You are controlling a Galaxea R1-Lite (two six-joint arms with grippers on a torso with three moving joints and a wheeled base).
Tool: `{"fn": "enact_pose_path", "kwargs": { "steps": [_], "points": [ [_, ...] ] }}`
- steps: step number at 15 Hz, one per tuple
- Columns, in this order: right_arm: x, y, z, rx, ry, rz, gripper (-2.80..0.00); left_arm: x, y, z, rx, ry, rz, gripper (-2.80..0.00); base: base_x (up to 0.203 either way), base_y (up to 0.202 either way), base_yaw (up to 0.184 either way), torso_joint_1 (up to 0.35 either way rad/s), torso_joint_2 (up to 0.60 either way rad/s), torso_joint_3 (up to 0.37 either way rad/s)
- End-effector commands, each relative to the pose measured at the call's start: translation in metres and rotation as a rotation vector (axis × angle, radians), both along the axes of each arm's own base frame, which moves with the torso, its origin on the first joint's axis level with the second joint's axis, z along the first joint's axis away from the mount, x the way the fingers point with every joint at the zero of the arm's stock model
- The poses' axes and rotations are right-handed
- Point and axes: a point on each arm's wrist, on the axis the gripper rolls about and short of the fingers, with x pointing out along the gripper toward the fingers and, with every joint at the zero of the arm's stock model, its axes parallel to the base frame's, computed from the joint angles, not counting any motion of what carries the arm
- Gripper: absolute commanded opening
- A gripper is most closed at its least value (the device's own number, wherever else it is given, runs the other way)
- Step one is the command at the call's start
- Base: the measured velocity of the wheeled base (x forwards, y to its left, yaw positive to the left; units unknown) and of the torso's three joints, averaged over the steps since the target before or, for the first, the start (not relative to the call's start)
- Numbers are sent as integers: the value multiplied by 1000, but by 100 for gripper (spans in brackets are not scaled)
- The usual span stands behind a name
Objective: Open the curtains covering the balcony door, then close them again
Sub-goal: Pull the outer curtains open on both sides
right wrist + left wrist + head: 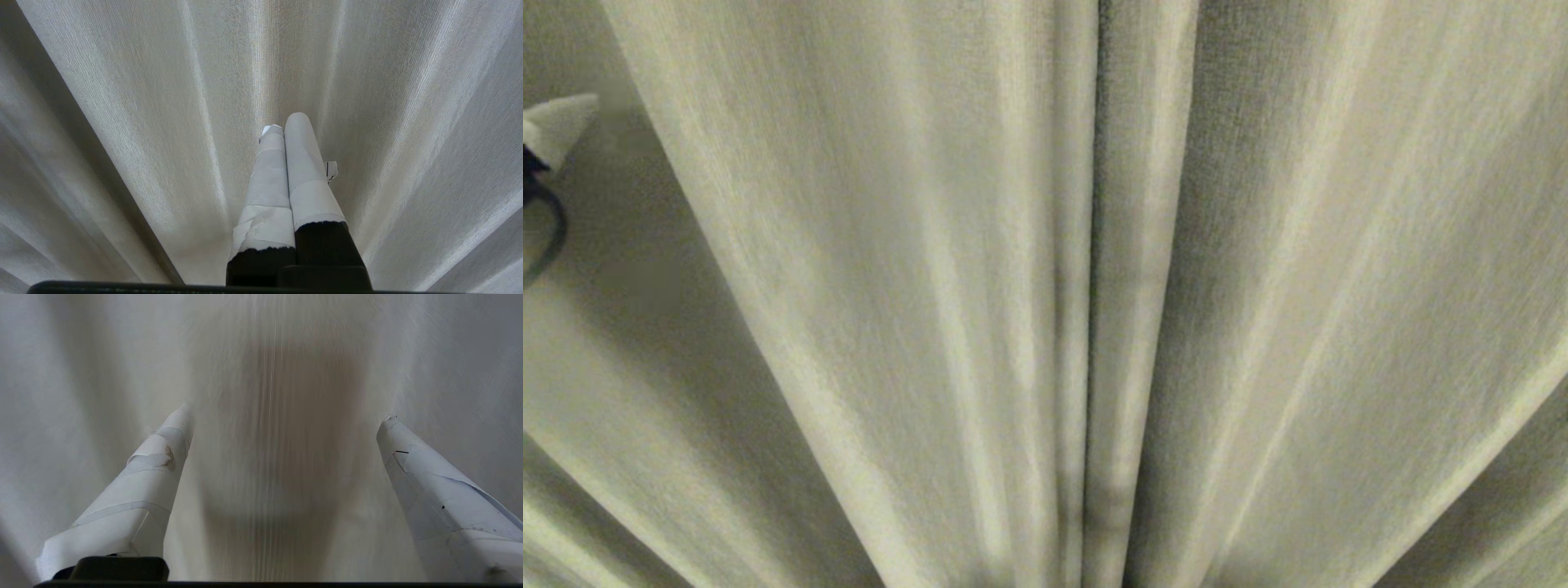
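Closed curtains point(980, 286), pleats running vertically

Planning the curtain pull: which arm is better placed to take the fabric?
Left, probably. The left hand is open with its white-taped fingers spread right before the pleated cream woven curtains; the right hand is shut and holds nothing.

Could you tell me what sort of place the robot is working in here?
Probably indoors, close up at a curtained window or door: floor-length cream pleated fabric curtains fill every view, two panels meeting at a dark centre seam. Little else shows.
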Motion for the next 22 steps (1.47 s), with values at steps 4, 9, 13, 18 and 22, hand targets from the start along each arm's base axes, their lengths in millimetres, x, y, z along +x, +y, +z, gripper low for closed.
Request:
{"fn": "enact_pose_path", "kwargs": {
  "steps": [4, 9, 13, 18, 22],
  "points": [
    [0, 0, 0, 0, 0, 0, -280, 76, 10, 1, 6, 3, -26, 0, 0, 0, 0, 0, 0, 0],
    [0, 0, 0, 0, 0, 0, -280, 114, 18, 10, 28, -37, -60, 0, 0, 0, 0, 0, 0, 0],
    [0, 0, 0, 0, 0, 0, -280, 124, 17, 8, 34, -72, -69, 0, 0, 0, 0, 0, 0, 0],
    [0, 0, 0, 0, 0, 0, -280, 114, 15, 16, 44, -103, -95, -280, 0, 0, 0, 0, 0, 0],
    [0, 0, 0, 0, 0, 0, -280, 103, 31, 25, 67, -124, -80, -280, 0, 0, 0, 0, 0, 0]
  ]
}}
